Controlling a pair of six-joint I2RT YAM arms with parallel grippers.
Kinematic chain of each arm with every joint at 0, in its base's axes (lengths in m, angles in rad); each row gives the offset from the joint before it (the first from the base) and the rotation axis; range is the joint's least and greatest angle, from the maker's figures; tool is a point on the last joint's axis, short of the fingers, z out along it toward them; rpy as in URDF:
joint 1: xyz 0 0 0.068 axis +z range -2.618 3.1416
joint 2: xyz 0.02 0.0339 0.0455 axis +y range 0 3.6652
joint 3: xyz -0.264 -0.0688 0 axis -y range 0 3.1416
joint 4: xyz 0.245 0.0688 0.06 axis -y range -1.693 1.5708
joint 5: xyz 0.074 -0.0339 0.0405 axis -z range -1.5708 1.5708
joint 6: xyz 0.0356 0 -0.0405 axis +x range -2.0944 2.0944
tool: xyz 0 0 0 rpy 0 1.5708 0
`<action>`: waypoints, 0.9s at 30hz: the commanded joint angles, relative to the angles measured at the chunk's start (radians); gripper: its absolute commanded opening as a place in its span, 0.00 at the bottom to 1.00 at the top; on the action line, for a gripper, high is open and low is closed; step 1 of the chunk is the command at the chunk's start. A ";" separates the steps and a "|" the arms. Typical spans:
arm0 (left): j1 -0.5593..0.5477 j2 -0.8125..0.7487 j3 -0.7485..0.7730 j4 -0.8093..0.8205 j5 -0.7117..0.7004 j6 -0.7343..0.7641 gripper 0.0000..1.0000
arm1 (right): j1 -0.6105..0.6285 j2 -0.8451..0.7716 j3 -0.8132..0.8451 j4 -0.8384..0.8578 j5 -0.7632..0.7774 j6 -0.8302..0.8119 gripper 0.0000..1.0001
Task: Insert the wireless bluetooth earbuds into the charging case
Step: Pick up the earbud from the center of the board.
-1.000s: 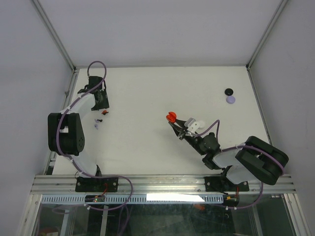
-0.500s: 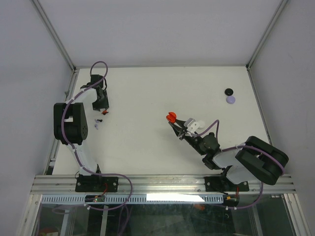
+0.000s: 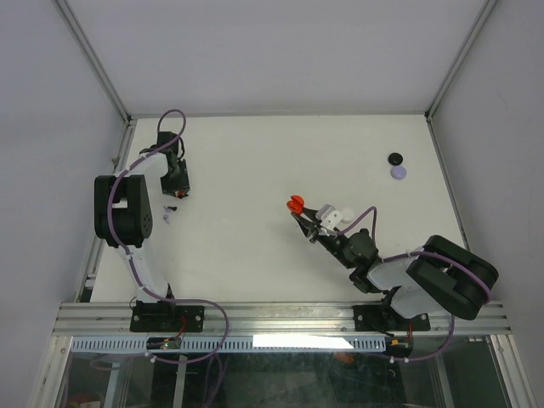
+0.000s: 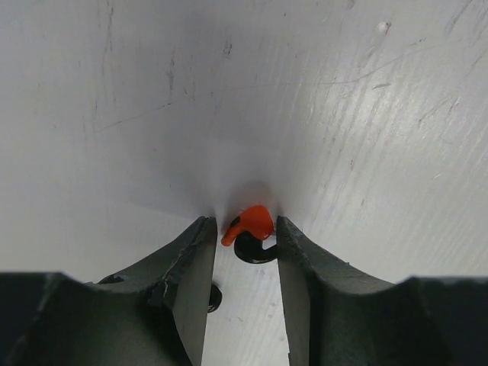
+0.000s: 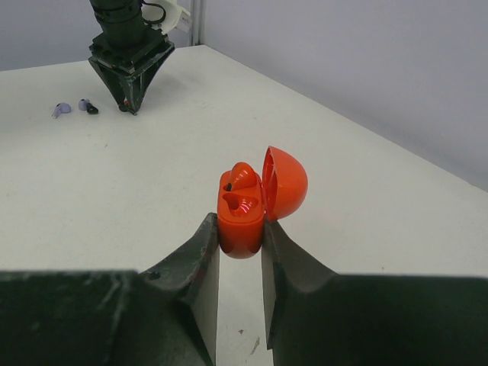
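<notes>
1. Nearest the bases, right of the middle of the table: clamps the lower half of the red charging case between the two fingers of the right gripper, pressed tight against its sides, case upright.
2. Shows the lid of that case swung open to the right, with a red piece seated in one well.
3. Farther out, on the left side: shows a lavender earbud and a lavender-and-black earbud lying loose on the table, just beside the left gripper.
4. Just beyond those: points the left gripper straight down at the table, fingers part open on either side of the red earbud and not gripping it. Lies on the surface right between the fingertips, black ring end toward the wrist camera.
5. At the far right: shows a black round piece and a lavender round piece side by side, well apart from both grippers.
</notes>
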 commanded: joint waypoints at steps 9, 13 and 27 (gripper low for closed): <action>0.040 0.007 0.024 -0.017 0.002 -0.009 0.33 | -0.004 -0.025 0.022 0.033 -0.003 -0.018 0.00; 0.052 0.030 0.041 -0.018 0.014 -0.011 0.33 | -0.004 -0.025 0.025 0.028 -0.008 -0.018 0.00; 0.057 0.057 0.057 -0.018 0.051 -0.015 0.24 | -0.004 -0.030 0.029 0.016 -0.014 -0.018 0.00</action>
